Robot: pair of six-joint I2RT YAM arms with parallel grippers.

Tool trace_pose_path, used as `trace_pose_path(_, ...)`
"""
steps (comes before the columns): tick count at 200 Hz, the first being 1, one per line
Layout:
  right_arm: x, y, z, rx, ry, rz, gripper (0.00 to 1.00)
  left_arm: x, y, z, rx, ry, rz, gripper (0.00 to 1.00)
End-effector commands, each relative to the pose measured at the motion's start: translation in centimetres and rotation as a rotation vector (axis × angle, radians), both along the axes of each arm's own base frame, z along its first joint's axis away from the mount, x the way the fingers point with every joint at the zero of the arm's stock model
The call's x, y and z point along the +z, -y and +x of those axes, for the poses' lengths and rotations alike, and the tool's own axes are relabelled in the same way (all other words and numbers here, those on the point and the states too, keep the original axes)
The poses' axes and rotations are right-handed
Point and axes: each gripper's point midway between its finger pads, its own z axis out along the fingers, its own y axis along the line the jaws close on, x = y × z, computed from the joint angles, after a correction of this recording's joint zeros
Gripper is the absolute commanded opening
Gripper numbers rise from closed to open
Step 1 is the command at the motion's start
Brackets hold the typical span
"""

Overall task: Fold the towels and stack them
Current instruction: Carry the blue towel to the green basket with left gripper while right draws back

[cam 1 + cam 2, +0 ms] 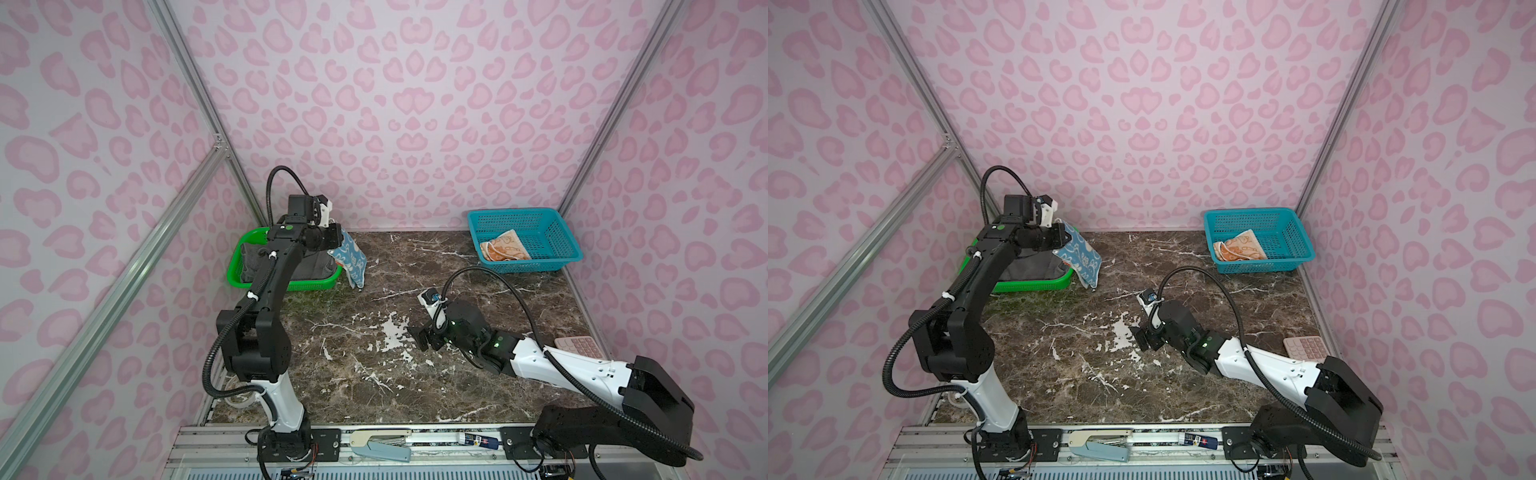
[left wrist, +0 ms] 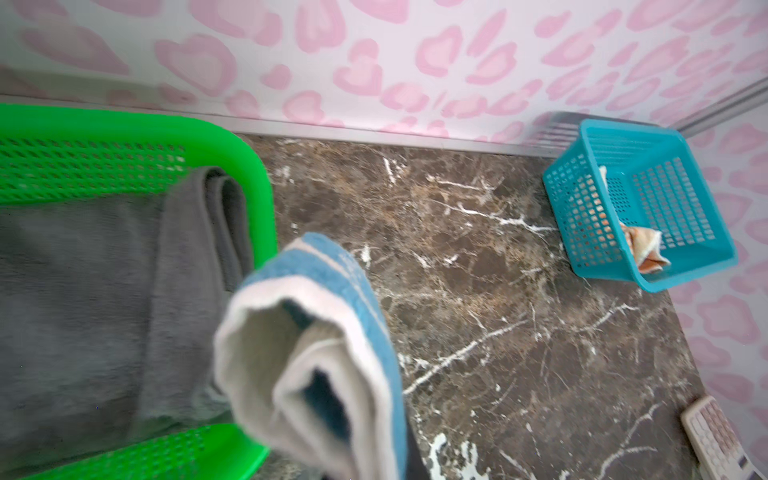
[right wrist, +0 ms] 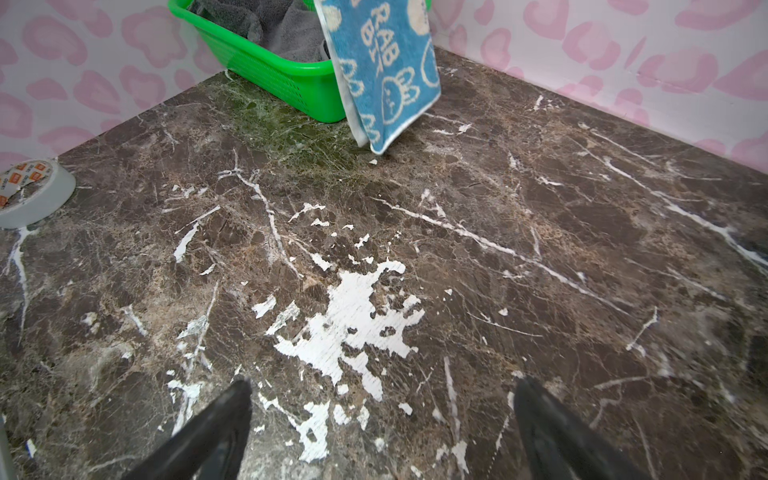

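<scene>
- Hidden: the left pincer (image 1: 336, 235) has its tips buried in cloth in both top views. In the left wrist view a bunched, blurred hem fills the foreground and covers the pincer entirely. It is clenched on the top edge of the blue towel with white rabbit print (image 1: 351, 261).
- Blue towel: hangs from that grip, long axis near vertical and slightly slanted, just beside the right end of the green perforated plastic basket (image 1: 307, 284). Its lowest corner points down at the brown marble-pattern table (image 1: 374, 374). Touching or just clear, cannot tell.
- Dark-grey towel, plain plush (image 2: 83, 291): lies inside the green basket with a rolled fold along one wall. The left arm largely covers it in both top views.
- Orange-cream towel with rabbit outlines (image 1: 505, 249): crumpled in the teal perforated plastic basket (image 1: 536, 266) at the table's far right corner. The left wrist view shows only a scrap past the basket wall.
- Right pincer (image 3: 382, 415): released, black fingers (image 3: 216, 432) spread wide with nothing between them. It is held well above the table by a worn white patch, well apart from every towel.
- Right wrist view only: "RAB BIT" lettering on the blue towel, and a grey tape roll (image 3: 33, 195) cut off by the frame.
- Pink calculator (image 1: 579, 346): partly covered by the right arm.
</scene>
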Motion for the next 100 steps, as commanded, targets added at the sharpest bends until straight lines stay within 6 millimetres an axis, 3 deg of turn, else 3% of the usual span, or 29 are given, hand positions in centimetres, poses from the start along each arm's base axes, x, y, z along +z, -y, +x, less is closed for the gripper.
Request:
trace_pose_path(1,-0.1,-0.3,0.1,0.004,-0.009,-0.003,0.99,-0.1,-2.9,0.9,0.005,-0.005,0.031,0.04)
trace_pose_path(50,0.2,-0.9,0.4,0.002,-0.013,0.017,0.99,-0.6,-12.1,3.5,0.158,0.002,0.029,0.03)
trace_pose_path(76,0.3,-1.0,0.5,0.001,-0.013,0.021,0.99,-3.0,-16.2,4.0,0.230,-0.041,0.010,0.04)
trace_pose_path(100,0.1,-1.1,0.6,-0.001,-0.021,0.014,0.98,-5.4,-18.3,4.0,0.259,-0.087,-0.006,0.04)
